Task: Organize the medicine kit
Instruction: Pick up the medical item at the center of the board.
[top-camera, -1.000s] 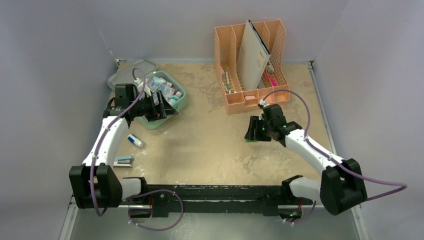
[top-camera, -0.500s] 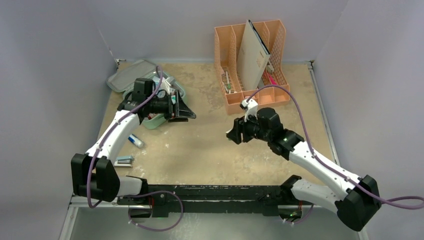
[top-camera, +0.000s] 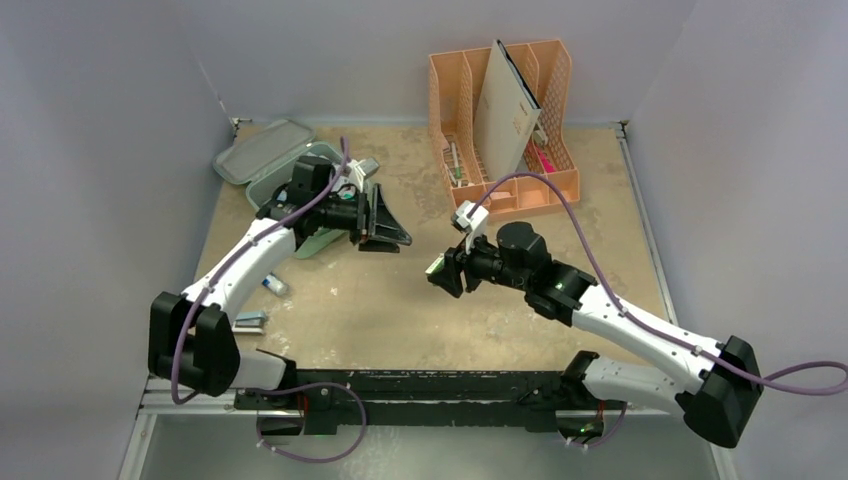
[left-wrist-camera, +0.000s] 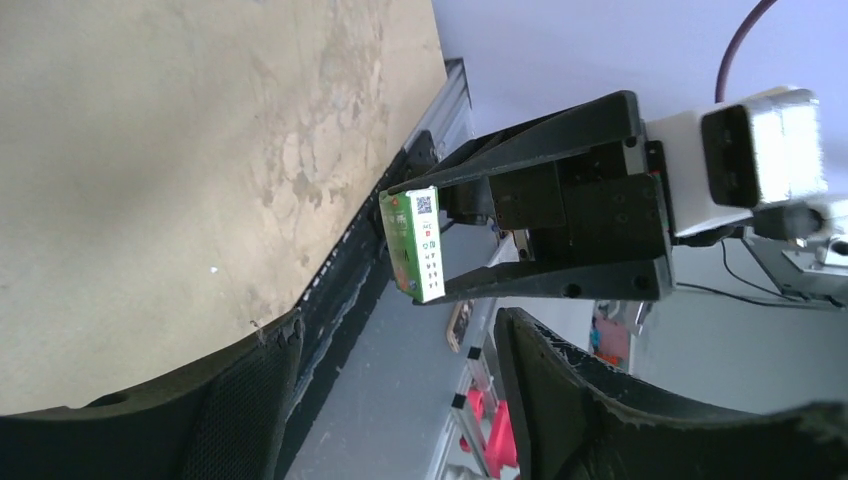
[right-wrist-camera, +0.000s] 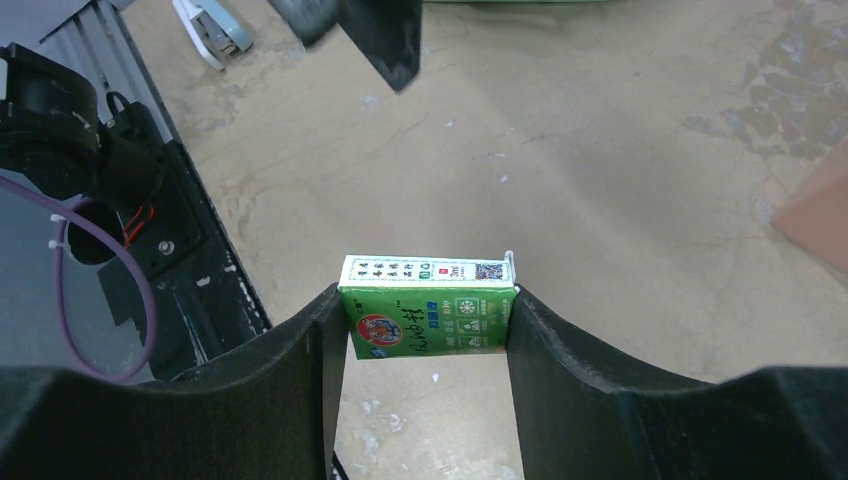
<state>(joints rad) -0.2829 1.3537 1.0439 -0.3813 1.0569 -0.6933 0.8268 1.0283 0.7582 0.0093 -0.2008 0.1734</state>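
Grey walls are seen around a worn tan tabletop (top-camera: 400, 310). At the near left a stapler (top-camera: 247, 321) and a small tube (top-camera: 270, 285) are left lying loose on it. Behind them, at the far left, the medicine kit (top-camera: 318, 241) is found with its lid (top-camera: 258, 153) thrown back, though its inside is mostly hidden by the left arm.

The left gripper (top-camera: 388, 225) has been swung off the kit, where it was a second ago, and is now turned out over the middle of the table. Its jaws are held well apart with nothing between them.

Facing it, just to the right, the right gripper (top-camera: 447, 272) has been carried leftward from the spot below the file rack (top-camera: 520, 200). Its jaws are closed on a green carton (right-wrist-camera: 430, 335), which is pinched across its narrow sides and held clear of the table.

The two grippers have thus been brought near each other but are not touching. A hand-over of the carton is judged to be in preparation, so that it can be placed in the kit from the left. The carton is not yet inside, and the loose items are yet to be collected.
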